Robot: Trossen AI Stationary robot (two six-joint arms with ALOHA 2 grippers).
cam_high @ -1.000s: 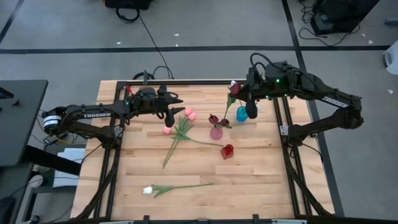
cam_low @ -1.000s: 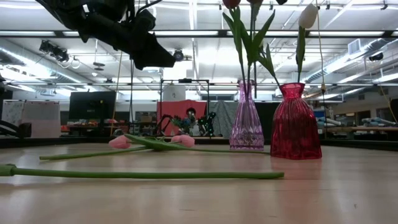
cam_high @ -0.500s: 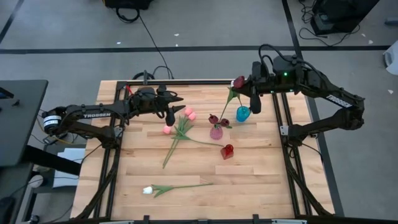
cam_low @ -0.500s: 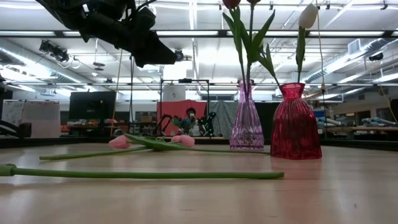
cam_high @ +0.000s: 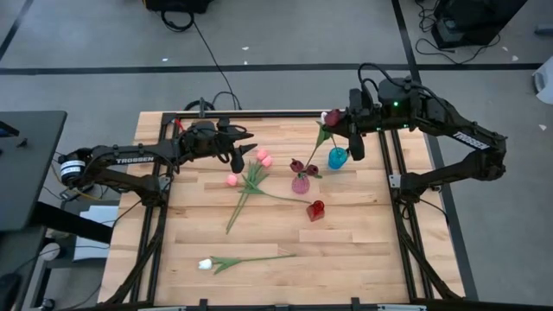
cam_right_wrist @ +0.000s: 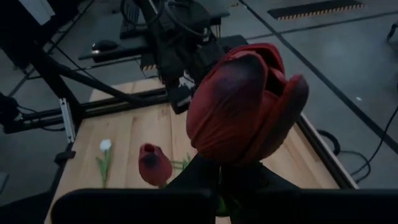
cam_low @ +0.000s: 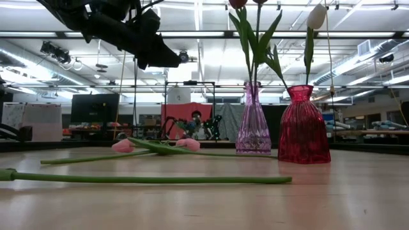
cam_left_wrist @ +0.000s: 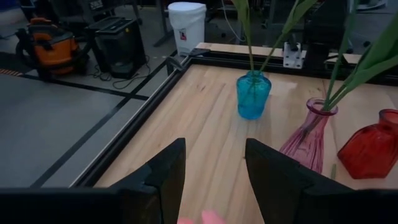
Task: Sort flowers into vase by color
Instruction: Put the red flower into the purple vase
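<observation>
Above the blue vase (cam_high: 337, 158), the right gripper (cam_high: 331, 119) clamps a maroon tulip (cam_high: 330, 115); left gripper (cam_high: 244, 147) hovers open.

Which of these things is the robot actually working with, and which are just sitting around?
For the job:
maroon tulip held in the right gripper
pink tulips on the table, under the open left gripper
white tulip
blue vase, pink vase, red vase

Just there:
white bin
orange vacuum
floor cables

Grey floor (cam_high: 285, 34) crossed by black tape lines (cam_high: 276, 66) — ceiling strip lights (cam_low: 192, 35), a white bin (cam_left_wrist: 186, 27) beyond.
</observation>
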